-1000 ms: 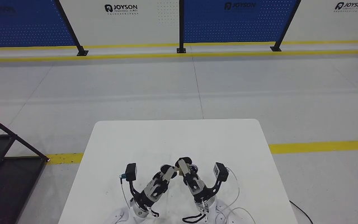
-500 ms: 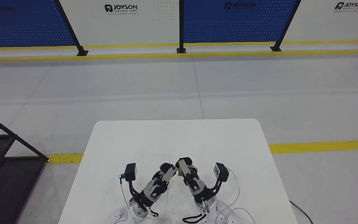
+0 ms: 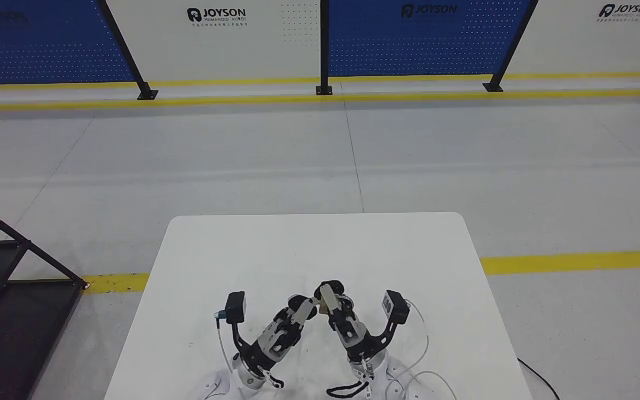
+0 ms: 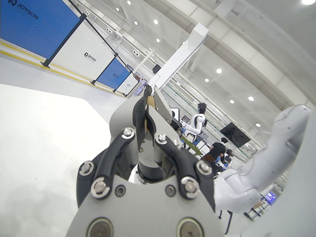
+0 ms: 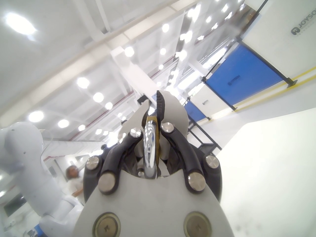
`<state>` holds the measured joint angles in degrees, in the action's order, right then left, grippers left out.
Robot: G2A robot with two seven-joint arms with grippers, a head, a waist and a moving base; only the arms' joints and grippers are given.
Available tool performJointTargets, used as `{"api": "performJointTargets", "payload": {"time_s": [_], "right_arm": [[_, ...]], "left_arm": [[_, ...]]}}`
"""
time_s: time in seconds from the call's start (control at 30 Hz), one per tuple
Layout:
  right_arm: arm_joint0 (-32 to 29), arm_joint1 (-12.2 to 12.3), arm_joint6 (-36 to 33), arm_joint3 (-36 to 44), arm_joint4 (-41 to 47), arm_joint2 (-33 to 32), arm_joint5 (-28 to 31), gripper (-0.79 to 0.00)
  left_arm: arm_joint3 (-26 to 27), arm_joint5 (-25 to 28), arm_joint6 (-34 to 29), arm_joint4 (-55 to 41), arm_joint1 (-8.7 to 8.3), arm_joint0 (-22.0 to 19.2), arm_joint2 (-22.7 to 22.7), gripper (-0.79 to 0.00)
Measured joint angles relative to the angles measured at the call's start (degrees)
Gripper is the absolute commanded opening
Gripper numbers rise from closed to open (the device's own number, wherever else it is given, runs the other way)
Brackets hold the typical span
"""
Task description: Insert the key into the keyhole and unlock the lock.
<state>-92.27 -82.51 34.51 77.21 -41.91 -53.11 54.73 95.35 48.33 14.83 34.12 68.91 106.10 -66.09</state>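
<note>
Both arms are up off the worktop [image 3: 300,245], over the middle of its near edge, tips just about touching. The right tool [image 5: 153,104] is clamped tight on the lock [image 5: 149,135], with the brass body pinched between the pads and the shiny shackle pointing back toward the wrist. The left tool [image 4: 151,92] is squeezed narrow on a small brass piece [image 4: 149,102], too hidden to tell if it's the key.
</note>
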Motion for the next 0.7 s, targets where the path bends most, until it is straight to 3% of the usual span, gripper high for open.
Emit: {"api": "performJointTargets", "payload": {"time_s": [0.4,0.43,0.47,0.57,0.6,0.7], "right_arm": [[0.1,-0.1,-1.1,-0.1,0.6,0.0,-0.1,-0.785],[0.1,-0.1,-1.2,-0.2,0.7,0.0,-0.1,-0.745],[0.1,-0.1,-1.3,-0.2,0.8,0.0,-0.1,-0.656],[0.1,-0.2,-1.6,-0.1,1.0,-0.1,-0.3,-0.57],[0.1,-0.2,-1.7,-0.1,1.1,-0.1,-0.3,-0.508],[0.0,-0.2,-1.8,0.0,1.3,-0.1,-0.3,-0.474]], "left_arm": [[-0.3,-0.2,-0.2,0.2,0.06,-0.4,0.4,-0.785],[-0.4,-0.3,-0.2,0.2,0.07,-0.4,0.4,-0.785],[-0.4,-0.3,-0.2,0.1,0.08,-0.5,0.5,-0.785],[-0.7,-0.4,-0.3,-0.2,0.12,-0.7,0.7,-0.785],[-0.7,-0.4,-0.3,-0.4,0.14,-0.8,0.7,-0.785],[-0.9,-0.4,-0.4,-0.9,0.17,-1.0,0.9,-0.785]]}}
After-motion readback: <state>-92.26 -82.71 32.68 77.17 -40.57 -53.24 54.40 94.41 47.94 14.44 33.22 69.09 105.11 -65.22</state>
